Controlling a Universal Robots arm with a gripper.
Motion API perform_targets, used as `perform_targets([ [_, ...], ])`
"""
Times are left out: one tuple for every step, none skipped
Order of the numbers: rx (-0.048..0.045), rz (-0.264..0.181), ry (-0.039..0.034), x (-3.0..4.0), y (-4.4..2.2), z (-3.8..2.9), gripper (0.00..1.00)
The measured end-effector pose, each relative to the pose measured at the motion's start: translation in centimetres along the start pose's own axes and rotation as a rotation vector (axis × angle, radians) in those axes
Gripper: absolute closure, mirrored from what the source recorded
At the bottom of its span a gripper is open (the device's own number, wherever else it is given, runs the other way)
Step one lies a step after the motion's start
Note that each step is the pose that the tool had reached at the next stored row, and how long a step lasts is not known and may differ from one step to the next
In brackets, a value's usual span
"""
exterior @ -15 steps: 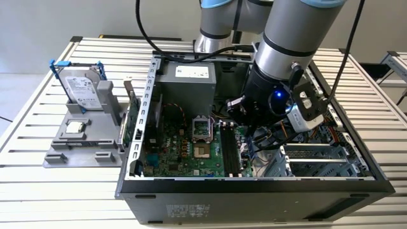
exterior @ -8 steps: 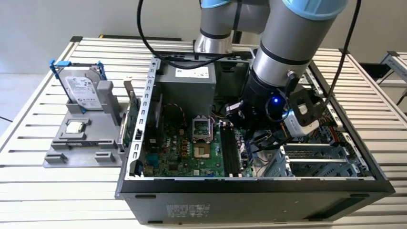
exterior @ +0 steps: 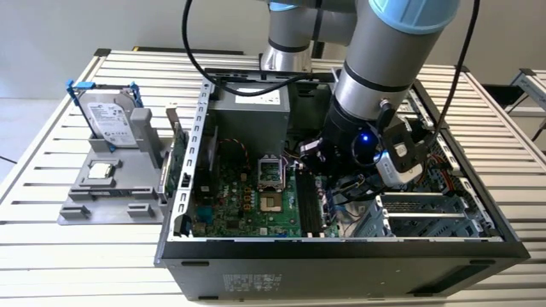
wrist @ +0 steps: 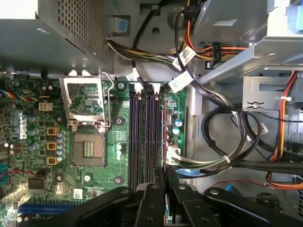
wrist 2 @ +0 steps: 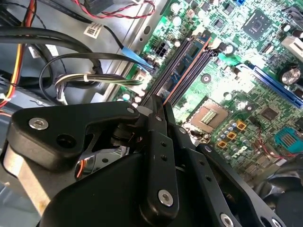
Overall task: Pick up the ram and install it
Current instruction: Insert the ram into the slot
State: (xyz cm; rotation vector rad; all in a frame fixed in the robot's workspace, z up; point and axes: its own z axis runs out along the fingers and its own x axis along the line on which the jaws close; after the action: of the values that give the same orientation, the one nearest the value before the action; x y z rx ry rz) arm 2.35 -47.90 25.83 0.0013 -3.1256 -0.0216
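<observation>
In the second wrist view we see our gripper with its jaws nearly together, pinching the ram, which is on edge above the black slots. Beyond lie the motherboard and, in the exterior view, the computer case.

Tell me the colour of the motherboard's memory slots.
Black memory slots, on the green motherboard; clearest in the first wrist view.
</observation>
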Motion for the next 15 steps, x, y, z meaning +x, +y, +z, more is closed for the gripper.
perform_targets([
  [0.0001,0.0,0.0,0.03,0.01,0.11,1.0],
  [0.0001,0.0,0.0,0.06,0.01,0.17,1.0],
  [0.0003,0.0,0.0001,0.06,0.0,0.18,1.0],
  [0.0004,0.0,0.0001,0.06,0.0,0.18,1.0],
  [0.0004,0.0,0.0003,0.06,0.01,0.19,1.0],
  [0.0001,0.0,0.0002,0.06,0.01,0.2,1.0],
  [0.0001,0.0,0.0002,0.06,0.01,0.2,1.0],
  [-0.0002,0.0,0.0002,0.06,0.01,0.23,1.0],
  [-0.0007,0.0,0.0001,0.07,0.02,0.31,1.0],
  [-0.0005,0.0,0.0001,0.07,0.01,0.37,1.0],
  [-0.0002,0.0,0.0002,0.07,0.02,0.46,1.0],
  [-0.0003,0.0,0.0002,0.08,0.03,0.57,1.0],
  [-0.0003,0.0,0.0002,0.09,0.04,0.66,1.0],
  [-0.0002,0.0,0.0002,0.1,0.05,0.76,1.0],
  [-0.0002,0.0,0.0002,0.1,0.06,0.86,1.0],
])
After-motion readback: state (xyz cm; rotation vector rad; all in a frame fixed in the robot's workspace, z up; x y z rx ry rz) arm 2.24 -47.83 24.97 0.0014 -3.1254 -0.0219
